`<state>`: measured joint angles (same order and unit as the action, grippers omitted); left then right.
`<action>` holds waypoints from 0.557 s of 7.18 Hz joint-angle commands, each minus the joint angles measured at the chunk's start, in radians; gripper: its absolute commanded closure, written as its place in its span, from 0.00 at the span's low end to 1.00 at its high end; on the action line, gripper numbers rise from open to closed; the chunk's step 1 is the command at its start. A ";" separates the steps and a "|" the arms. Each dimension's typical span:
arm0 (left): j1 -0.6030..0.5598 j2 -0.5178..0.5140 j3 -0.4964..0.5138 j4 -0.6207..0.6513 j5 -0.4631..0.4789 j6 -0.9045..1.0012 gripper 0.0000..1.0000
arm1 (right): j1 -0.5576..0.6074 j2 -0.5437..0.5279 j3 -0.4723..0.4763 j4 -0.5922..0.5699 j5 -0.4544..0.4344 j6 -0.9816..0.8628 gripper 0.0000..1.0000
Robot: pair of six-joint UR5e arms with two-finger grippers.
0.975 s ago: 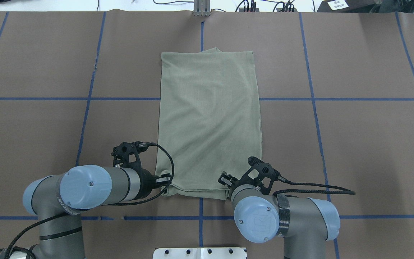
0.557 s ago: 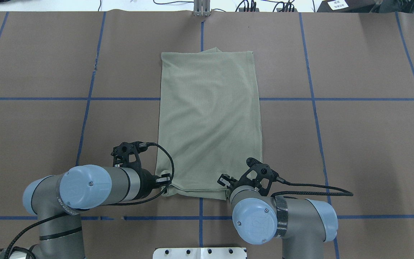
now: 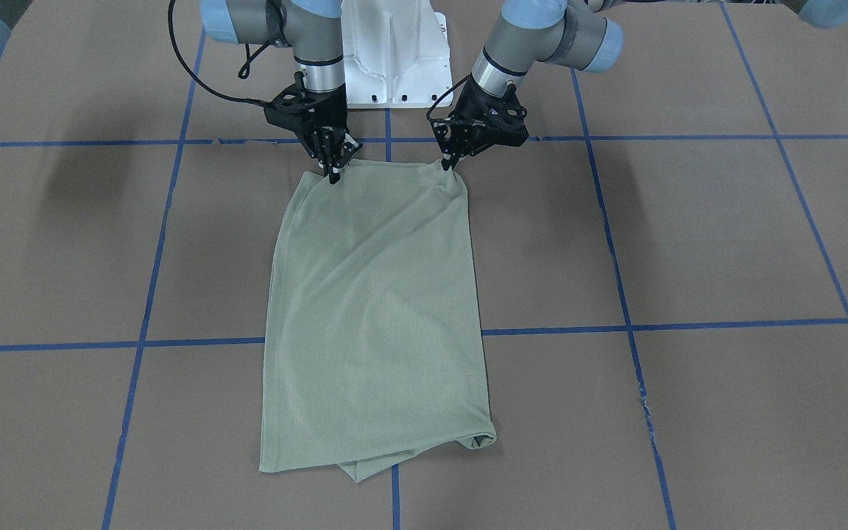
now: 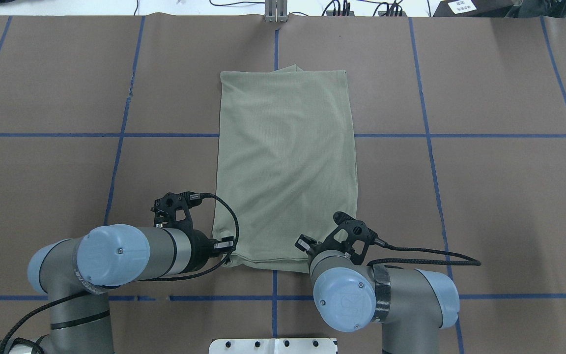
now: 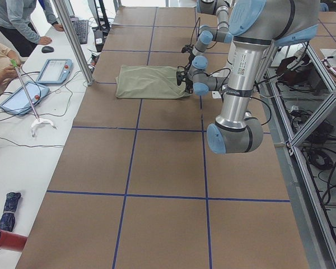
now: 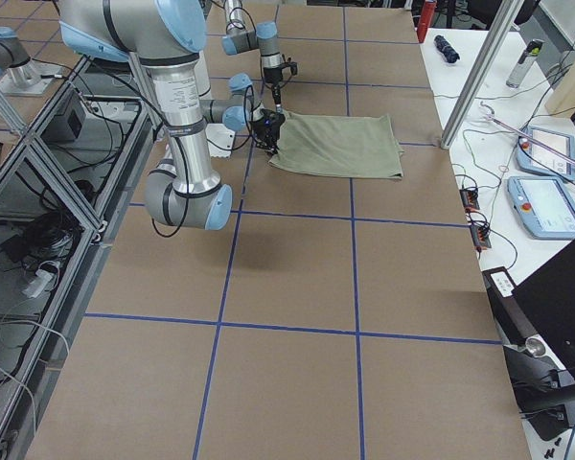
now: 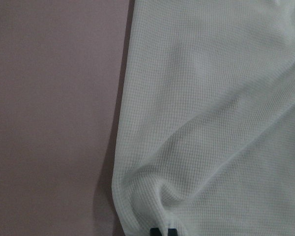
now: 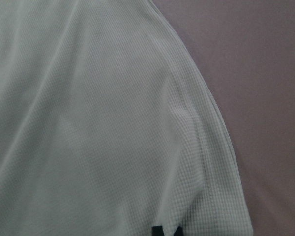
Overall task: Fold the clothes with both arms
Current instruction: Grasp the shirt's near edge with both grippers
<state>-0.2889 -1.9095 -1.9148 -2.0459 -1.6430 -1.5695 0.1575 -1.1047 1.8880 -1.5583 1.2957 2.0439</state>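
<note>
The sage-green shirt (image 4: 285, 167) lies folded into a long rectangle in the middle of the brown surface (image 4: 484, 196). Its long axis runs straight away from the robot, along the centre blue tape line (image 4: 276, 46). One short edge is nearest the robot and the other is close to the far rim. At that far end, the front-facing view shows a folded layer poking out from under the top panel. The left claw (image 4: 228, 246) is at the near left corner and the right claw (image 4: 304, 244) at the near right corner, both pointing down at the near hem. In each wrist view the two dark fingertips sit nearly together, with knit cloth puckered between them, so each claw is pinched closed on its corner of the shirt. The cloth ripples lengthwise from these grips.
</note>
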 commanded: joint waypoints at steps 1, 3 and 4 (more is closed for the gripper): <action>-0.009 0.007 -0.259 0.240 -0.053 0.008 1.00 | 0.014 0.032 0.220 -0.218 0.017 -0.004 1.00; -0.009 -0.040 -0.551 0.566 -0.090 0.008 1.00 | 0.002 0.078 0.435 -0.449 0.069 -0.002 1.00; -0.010 -0.098 -0.591 0.661 -0.092 0.006 1.00 | 0.004 0.103 0.489 -0.489 0.082 -0.004 1.00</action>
<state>-0.2979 -1.9489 -2.4077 -1.5357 -1.7270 -1.5620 0.1617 -1.0327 2.2824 -1.9609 1.3528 2.0413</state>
